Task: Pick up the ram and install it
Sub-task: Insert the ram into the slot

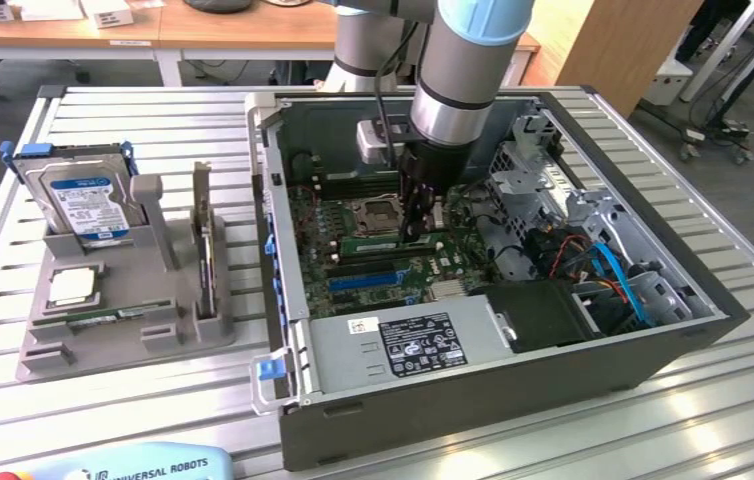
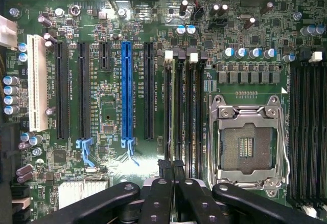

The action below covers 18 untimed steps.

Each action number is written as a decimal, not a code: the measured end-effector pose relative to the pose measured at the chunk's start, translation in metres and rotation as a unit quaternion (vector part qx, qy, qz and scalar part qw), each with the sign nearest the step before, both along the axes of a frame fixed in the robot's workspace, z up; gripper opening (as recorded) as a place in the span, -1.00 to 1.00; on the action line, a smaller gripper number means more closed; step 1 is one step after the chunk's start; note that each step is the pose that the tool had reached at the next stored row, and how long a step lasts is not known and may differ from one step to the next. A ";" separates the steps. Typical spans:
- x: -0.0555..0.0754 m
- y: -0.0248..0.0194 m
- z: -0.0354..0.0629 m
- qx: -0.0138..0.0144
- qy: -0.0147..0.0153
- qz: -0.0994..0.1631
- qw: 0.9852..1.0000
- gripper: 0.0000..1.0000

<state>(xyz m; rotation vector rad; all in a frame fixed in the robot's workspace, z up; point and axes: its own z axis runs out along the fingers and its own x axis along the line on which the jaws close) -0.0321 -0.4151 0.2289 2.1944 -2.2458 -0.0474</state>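
Ram [image 2: 173, 111] looks light, stiff and fragile. Nearly closed tool [image 2: 172, 168] pinches its flat faces at the top edge, lower centre of frame.

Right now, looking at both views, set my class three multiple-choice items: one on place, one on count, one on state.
1. The drive stands: A on the floor; B in the holder; C on a chair.
2. On the board, blue slots number: A none; B three; C one.
3. The fingers are: A shut on the ram; B wide open; C holding a cable.
B: it stands upright in the grey holder. C: one blue among black ones. A: ram's edge sits between the shut fingers.
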 end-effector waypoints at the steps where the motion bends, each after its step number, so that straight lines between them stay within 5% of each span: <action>1: 0.000 0.0000 0.0000 0.000 0.000 0.000 1.000 -0.76; 18: 0.000 0.0000 0.0000 0.000 0.000 0.011 1.000 -0.76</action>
